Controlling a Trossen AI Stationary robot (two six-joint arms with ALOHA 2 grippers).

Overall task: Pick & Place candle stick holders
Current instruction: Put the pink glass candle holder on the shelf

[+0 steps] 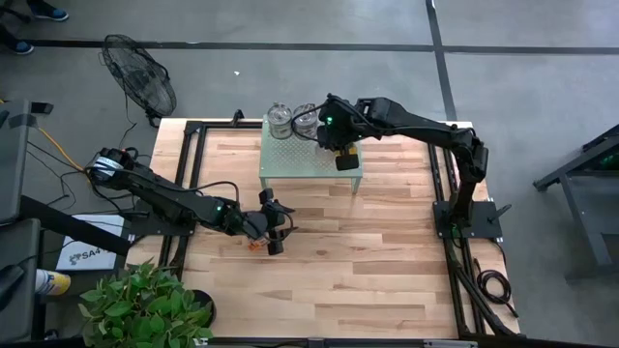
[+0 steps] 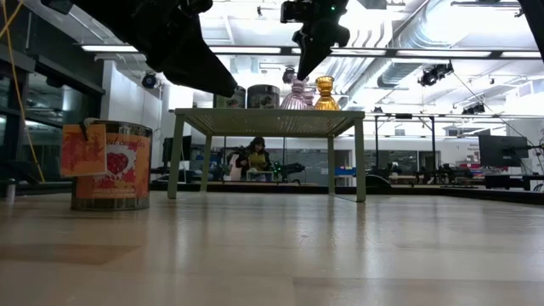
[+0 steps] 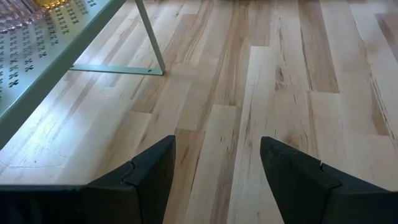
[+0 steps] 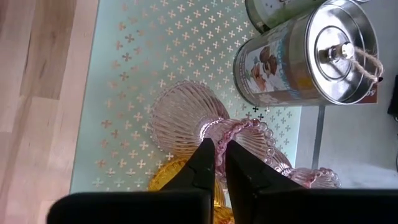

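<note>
My right gripper [image 4: 216, 149], fingers pressed together and holding nothing, hangs over the green perforated metal shelf [image 4: 155, 56], tips just above a ribbed pale pink glass candle holder [image 4: 183, 118]. An amber-orange glass holder [image 4: 171, 177] and two silvery lidded jars [image 4: 305, 56] stand close by on that shelf. My left gripper [image 1: 274, 230] hovers spread over the wooden worktop [image 1: 387, 261], beside an orange-labelled jar [image 2: 110, 166] standing on it.

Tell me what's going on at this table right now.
The right pincer, shut, is over the green perforated shelf, its tips at a pink ribbed glass holder; whether it grips the holder is unclear. An amber holder and lidded tins also sit on the shelf. The left pincer hangs open and empty over the wooden table, beside a tin.
</note>
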